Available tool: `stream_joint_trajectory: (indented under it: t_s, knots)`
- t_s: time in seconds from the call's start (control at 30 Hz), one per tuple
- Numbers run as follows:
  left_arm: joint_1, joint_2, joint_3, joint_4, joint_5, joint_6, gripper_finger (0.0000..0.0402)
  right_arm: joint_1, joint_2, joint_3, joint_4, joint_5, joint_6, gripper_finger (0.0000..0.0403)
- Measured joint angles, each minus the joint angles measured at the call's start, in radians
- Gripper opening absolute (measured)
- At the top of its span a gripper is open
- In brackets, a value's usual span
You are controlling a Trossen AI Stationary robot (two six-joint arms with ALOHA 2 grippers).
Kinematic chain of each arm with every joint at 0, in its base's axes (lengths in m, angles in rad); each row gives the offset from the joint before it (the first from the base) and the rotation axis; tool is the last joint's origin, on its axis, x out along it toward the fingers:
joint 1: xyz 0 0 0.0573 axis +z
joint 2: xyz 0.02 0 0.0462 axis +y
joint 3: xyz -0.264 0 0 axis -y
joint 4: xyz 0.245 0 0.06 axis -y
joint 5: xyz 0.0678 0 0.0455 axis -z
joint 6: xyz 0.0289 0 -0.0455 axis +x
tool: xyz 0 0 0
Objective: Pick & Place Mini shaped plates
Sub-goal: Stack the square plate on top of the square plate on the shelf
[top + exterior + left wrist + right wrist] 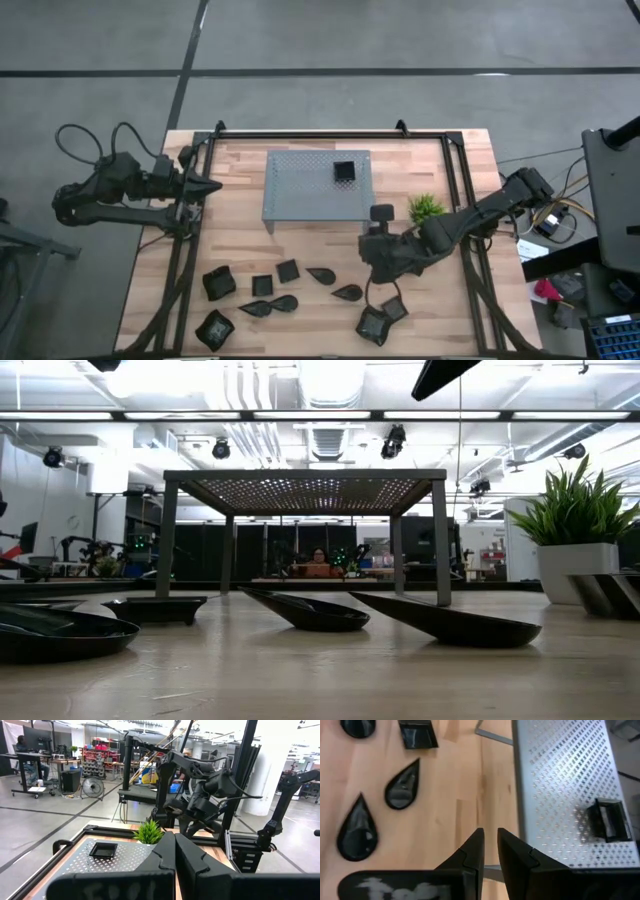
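Observation:
Several black mini shaped plates (pixel 288 270), some square and some teardrop, lie flat on the wooden table's near half. One square plate (pixel 344 171) rests on top of the grey perforated rack (pixel 316 185). My right gripper (pixel 375 222) hovers above bare table at the rack's near right corner. It slants down toward the table's left. Its fingers (pixel 490 834) stand a narrow gap apart with nothing between them. Two teardrop plates (pixel 402 787) lie ahead of it on the near side. My left gripper (pixel 205 187) waits shut at the table's left edge, held level.
A small green plant (pixel 426 208) in a white pot stands just right of the rack, beside my right arm. Black frame rails (pixel 330 133) run along the table's far, left and right sides. Bare wood lies between the rack and the plates.

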Motion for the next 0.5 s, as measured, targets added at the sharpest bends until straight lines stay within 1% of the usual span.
stream_joint_trajectory:
  t_s: [0.17, 0.33, 0.43, 0.5]
  knots:
    - [0.000, 0.000, 0.000, 0.000, 0.000, 0.000, 0.0000, 0.018, 0.003, 0.000, 0.002, 0.000, 0.089, 0.0048]
    - [0.000, 0.000, 0.000, 0.000, 0.000, 0.000, 0.0000, 0.027, 0.003, -0.002, 0.003, -0.001, 0.118, 0.0048]
    - [0.000, 0.000, 0.000, 0.000, 0.000, 0.000, 0.0000, 0.029, 0.003, -0.002, 0.007, -0.023, 0.126, 0.0047]
    - [0.000, 0.000, 0.000, 0.000, 0.000, 0.000, 0.0000, 0.030, 0.003, -0.002, 0.011, -0.038, 0.174, 0.0048]
